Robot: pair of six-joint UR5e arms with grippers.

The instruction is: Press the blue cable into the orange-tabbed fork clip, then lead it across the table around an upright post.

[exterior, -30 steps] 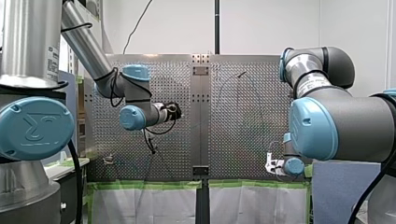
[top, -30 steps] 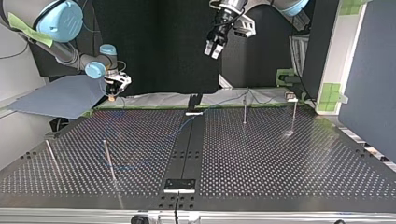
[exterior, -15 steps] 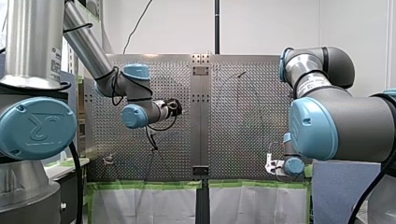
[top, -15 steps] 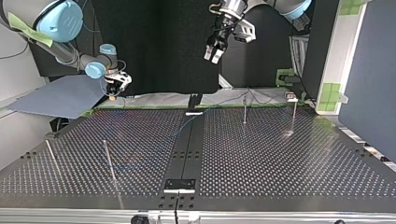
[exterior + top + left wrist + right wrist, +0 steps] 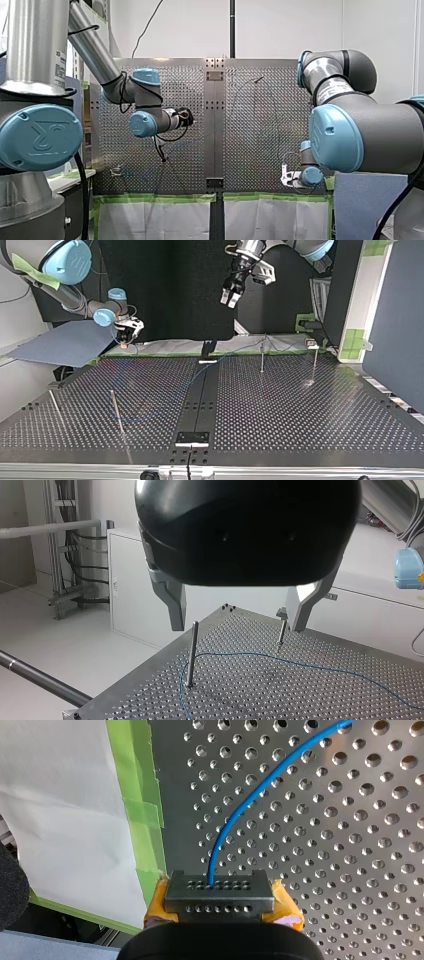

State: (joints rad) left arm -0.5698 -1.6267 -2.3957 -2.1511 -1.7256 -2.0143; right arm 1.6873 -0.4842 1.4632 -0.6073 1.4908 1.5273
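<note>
The thin blue cable point(image 5: 250, 800) runs over the perforated table point(image 5: 300, 415) and ends between the fingertips of my right gripper point(image 5: 220, 895), which has yellow pads and is shut on it. That gripper point(image 5: 124, 342) hangs just above the table's far edge at the top view's left. My left gripper point(image 5: 240, 627) is open and empty, high over the table point(image 5: 230, 296). Below it stand an upright post point(image 5: 190, 652) and a small fork clip point(image 5: 281, 614) on a stem, with the cable point(image 5: 310, 666) curving between them.
Two more upright posts point(image 5: 117, 412) point(image 5: 55, 407) stand at the top view's near left. A dark centre strip point(image 5: 200, 405) divides the table. Green tape and white sheeting point(image 5: 75, 820) line the table edge beside my right gripper.
My right gripper has shifted a little toward the top view's right with the cable end in it. My left gripper has edged slightly upward and stays open.
</note>
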